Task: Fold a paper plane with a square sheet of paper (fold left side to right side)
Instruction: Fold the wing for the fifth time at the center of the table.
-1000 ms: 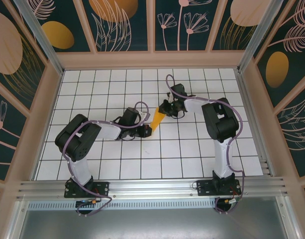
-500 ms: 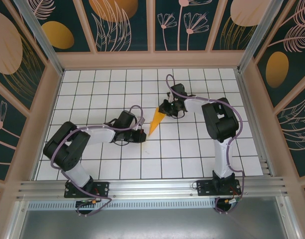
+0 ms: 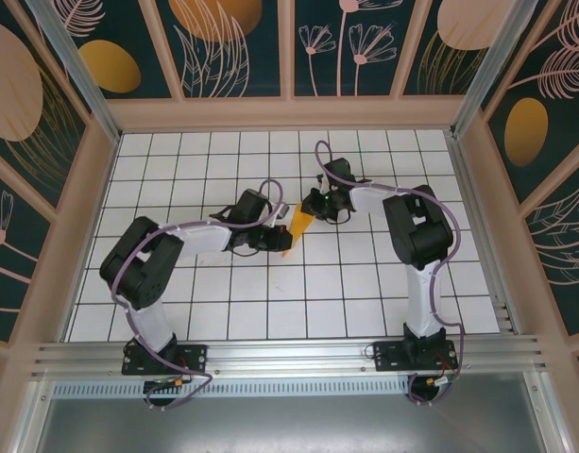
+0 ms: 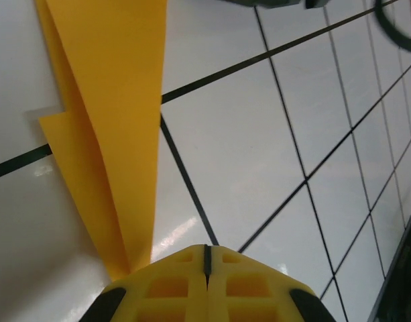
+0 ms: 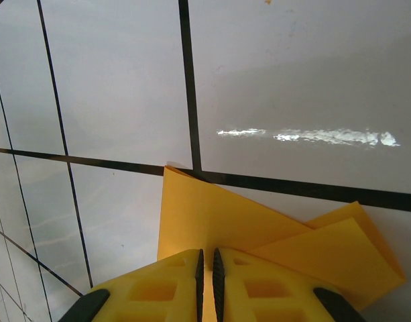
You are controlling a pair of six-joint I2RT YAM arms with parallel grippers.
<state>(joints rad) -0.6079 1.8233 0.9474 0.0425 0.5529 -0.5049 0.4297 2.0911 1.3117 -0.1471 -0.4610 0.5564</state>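
Orange-yellow paper plane (image 3: 298,225) is lying mid-bench (image 3: 365,283), already a narrow dart. Left claw (image 3: 277,243), pressed together and empty, is swinging back from nearer the bases above its pointed end, not pressing on it. Right claw (image 3: 315,209) is pinching the wide tail.

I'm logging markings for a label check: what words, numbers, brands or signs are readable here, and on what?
None can be read.
The folded orange paper, the white grid tiles, the right gripper's yellow fingers and the painted wall panels carry no lettering; the panels bear leaf and oval drawings, not words.
The arm bases are too small to tell.
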